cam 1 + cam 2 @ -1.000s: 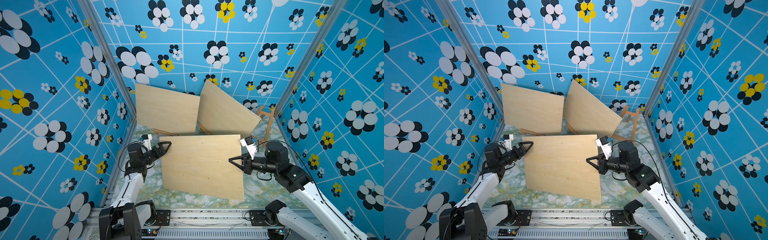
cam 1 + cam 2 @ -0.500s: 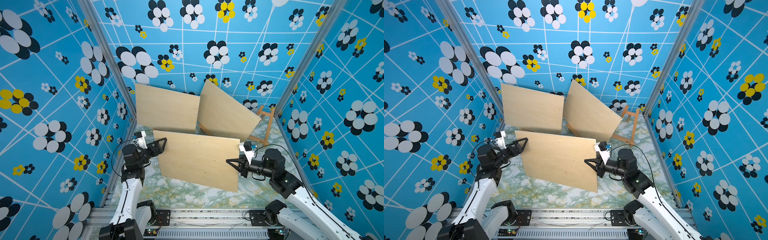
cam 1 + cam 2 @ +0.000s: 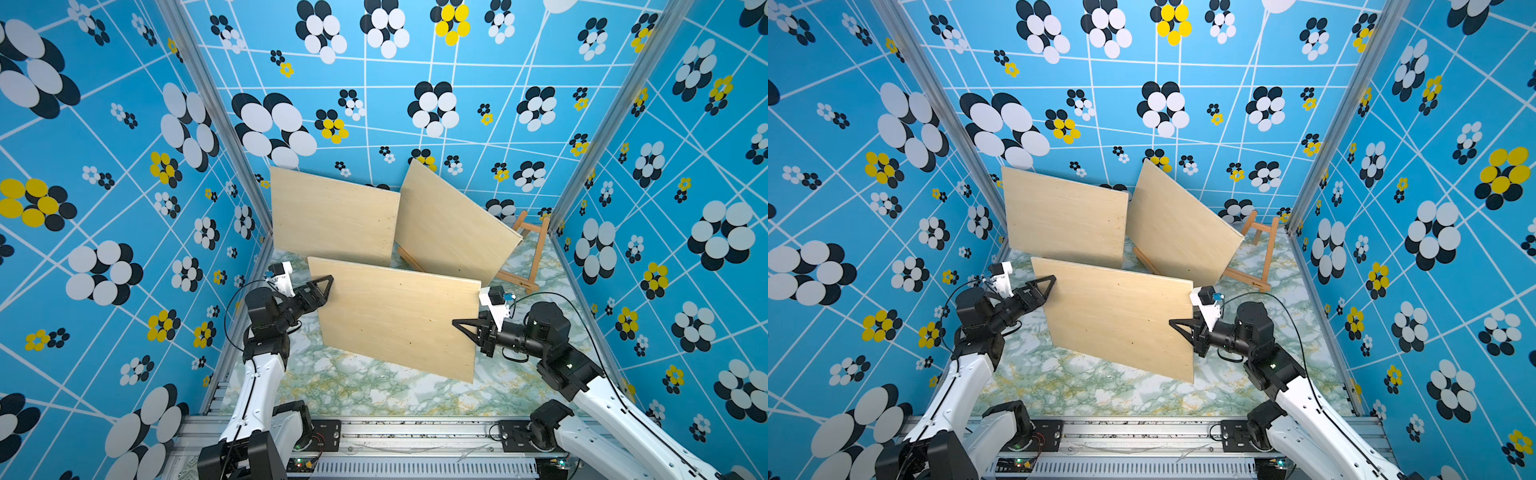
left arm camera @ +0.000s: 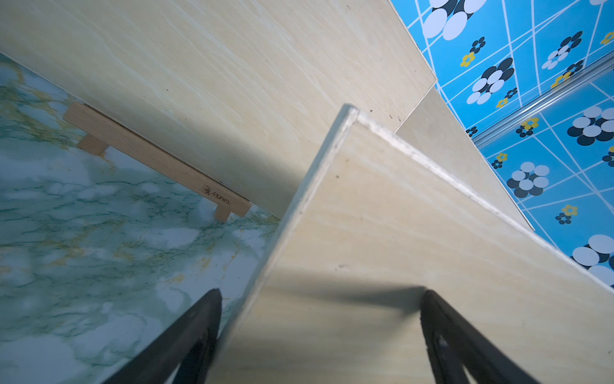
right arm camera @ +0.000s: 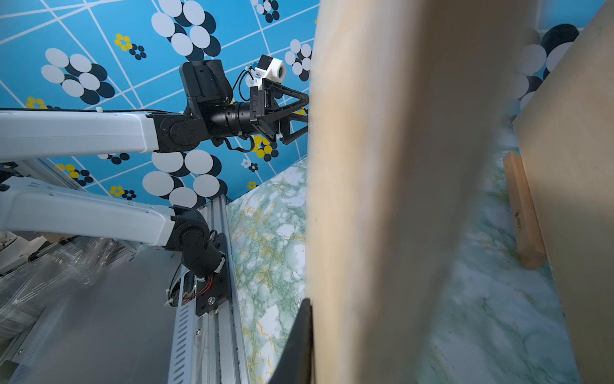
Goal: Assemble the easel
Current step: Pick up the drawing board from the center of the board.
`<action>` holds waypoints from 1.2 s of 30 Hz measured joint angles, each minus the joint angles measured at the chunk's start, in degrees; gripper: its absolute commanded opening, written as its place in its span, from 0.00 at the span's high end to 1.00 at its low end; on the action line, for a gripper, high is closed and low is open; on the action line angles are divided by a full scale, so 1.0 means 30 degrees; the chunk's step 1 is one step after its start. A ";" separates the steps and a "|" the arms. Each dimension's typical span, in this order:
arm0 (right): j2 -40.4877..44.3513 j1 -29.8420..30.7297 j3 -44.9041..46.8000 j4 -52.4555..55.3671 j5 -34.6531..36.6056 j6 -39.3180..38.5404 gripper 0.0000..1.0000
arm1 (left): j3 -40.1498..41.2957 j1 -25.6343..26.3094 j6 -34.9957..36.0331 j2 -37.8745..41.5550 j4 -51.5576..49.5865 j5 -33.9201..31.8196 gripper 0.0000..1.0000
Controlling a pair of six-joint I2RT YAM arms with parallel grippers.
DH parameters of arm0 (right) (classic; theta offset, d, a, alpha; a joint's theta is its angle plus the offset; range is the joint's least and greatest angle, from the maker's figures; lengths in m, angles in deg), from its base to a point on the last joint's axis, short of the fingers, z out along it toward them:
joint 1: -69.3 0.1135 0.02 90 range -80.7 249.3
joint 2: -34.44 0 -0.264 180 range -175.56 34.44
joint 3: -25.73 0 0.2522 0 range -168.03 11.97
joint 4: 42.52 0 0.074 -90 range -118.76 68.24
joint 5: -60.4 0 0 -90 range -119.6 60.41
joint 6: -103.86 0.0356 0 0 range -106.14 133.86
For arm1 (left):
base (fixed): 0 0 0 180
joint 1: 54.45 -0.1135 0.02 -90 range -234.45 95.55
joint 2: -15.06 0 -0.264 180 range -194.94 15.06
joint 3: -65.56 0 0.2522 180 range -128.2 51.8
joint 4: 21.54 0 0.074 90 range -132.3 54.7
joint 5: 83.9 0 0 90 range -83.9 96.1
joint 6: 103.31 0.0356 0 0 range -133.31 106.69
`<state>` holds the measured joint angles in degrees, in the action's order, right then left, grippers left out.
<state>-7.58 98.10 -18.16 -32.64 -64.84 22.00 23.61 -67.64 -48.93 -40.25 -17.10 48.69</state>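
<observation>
Pinched narrow, the right end effector (image 3: pixel 461 326) grips the right edge of the front board (image 3: pixel 399 316). One black finger lies on the board's face in both top views and the other is hidden behind it. In the right wrist view the front board (image 5: pixel 382 166) fills the middle, blurred, with a finger flat against it.

Across the board, the left end effector (image 3: pixel 326 286) stands wide open, its fingers (image 4: pixel 445 335) straddling the upper left edge. The left wrist view shows the thin edge running between them, with the fingers set well apart.

The front board is raised on edge and tilted over the middle of the marbled bench (image 3: pixel 374 390). Whether its near right corner touches the bench cannot be told.

Beyond it, at the far side, a far left board (image 3: pixel 332 216) rests on a wooden ledge (image 4: pixel 156 159). A far right board (image 3: pixel 449 224) leans askew, one corner low. An easel (image 3: pixel 536 249) stands in the far right corner, just behind that board.
</observation>
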 measured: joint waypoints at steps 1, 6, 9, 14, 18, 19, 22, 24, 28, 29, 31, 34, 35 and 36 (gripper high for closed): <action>-0.0022 0.0000 0.0226 -0.0401 0.0000 0.0007 1.00 | 0.0000 -0.0015 0.0015 0.0000 0.0036 -0.0036 0.06; 0.0153 0.0007 0.2259 -0.3344 0.0066 -0.0102 1.00 | -0.0277 -0.0117 -0.0153 0.0321 -0.0211 -0.0226 0.01; 0.0437 0.0022 0.3315 -0.4750 0.0146 -0.0590 1.00 | -0.0277 -0.0124 -0.0459 0.1581 -0.0940 -0.0707 0.00; -0.0270 0.0342 0.4000 -0.6564 0.1056 -0.1100 1.00 | -0.0270 0.0503 -0.1727 0.3905 -0.0823 0.1107 0.00; -0.1260 0.0663 0.4095 -0.7890 0.1778 -0.1566 1.00 | 0.0015 0.0495 -0.2776 0.4437 0.0182 0.1319 0.00; -0.1435 0.0707 0.4160 -0.8182 0.1887 -0.1632 1.00 | 0.0051 0.0495 -0.2892 0.4488 0.0219 0.1319 0.00; -0.1807 0.0867 0.4284 -0.8845 0.2084 -0.1938 1.00 | 0.0029 0.0495 -0.2922 0.4503 0.0058 0.1304 0.00; -0.1880 0.0947 0.4291 -0.8954 0.2098 -0.2208 1.00 | -0.0379 0.0495 -0.2623 0.4437 -0.0954 0.1107 0.01; -0.1894 0.1239 0.4495 -0.9275 0.2186 -0.2805 1.00 | -0.2164 0.0481 -0.2076 0.3759 -0.2441 0.0342 0.01; -0.1916 0.1355 0.4539 -0.9377 0.2259 -0.2973 1.00 | -0.2579 0.0481 -0.1996 0.3548 -0.2565 0.0102 0.01; -0.1996 0.1603 0.4554 -0.9464 0.2419 -0.3271 1.00 | -0.3395 0.0474 -0.1858 0.3053 -0.2688 -0.0313 0.01; -0.2106 0.1821 0.4554 -0.9588 0.2543 -0.3585 1.00 | -0.4889 0.0474 -0.1231 0.2113 -0.3971 -0.1086 0.01; -0.2135 0.1851 0.4554 -0.9617 0.2565 -0.3643 1.00 | -0.5479 0.0474 -0.0947 0.1778 -0.4634 -0.1384 0.01; -0.2164 0.1887 0.4554 -0.9653 0.2572 -0.3701 1.00 | -0.6200 0.0459 -0.0517 0.1333 -0.5472 -0.1785 0.01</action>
<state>-14.07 103.76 -4.50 -61.60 -57.12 10.90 5.01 -66.27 -50.48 -36.25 -33.52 43.34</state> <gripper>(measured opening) 0.108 0.991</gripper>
